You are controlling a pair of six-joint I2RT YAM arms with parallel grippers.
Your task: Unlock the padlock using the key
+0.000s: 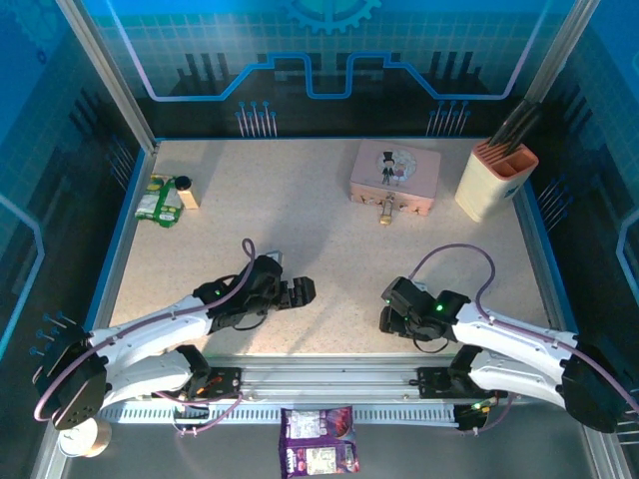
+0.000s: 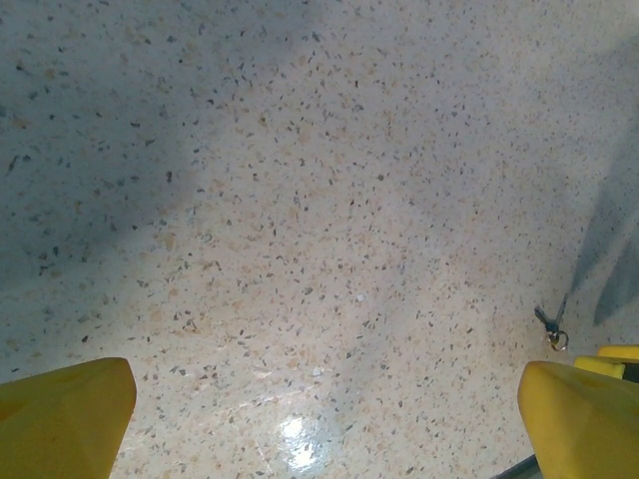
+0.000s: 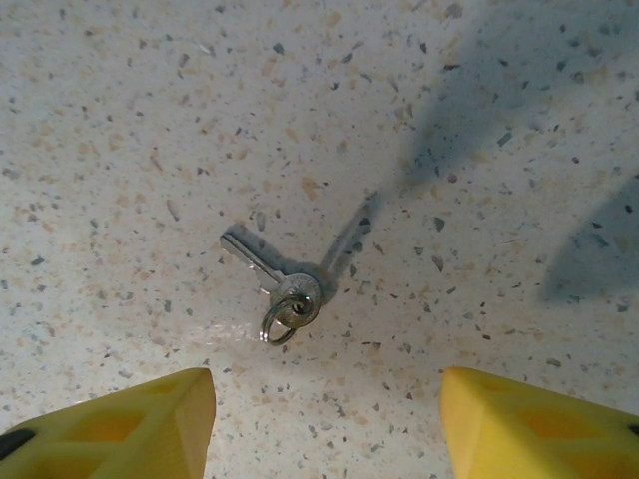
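left claw fingers (image 2: 62,417) cropped, key (image 2: 549,325) tiny

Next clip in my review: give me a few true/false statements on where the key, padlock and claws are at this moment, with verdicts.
1. The key lies flat on the table, in no claw. True.
2. The right claw is shut on the key. False: it is open, and the key lies on the table ahead of its fingers.
3. The padlock sits at the front of the pink box. True.
4. The left claw holds the padlock. False: it is open and empty over the table.
5. A small ring hangs on the key's head. True.
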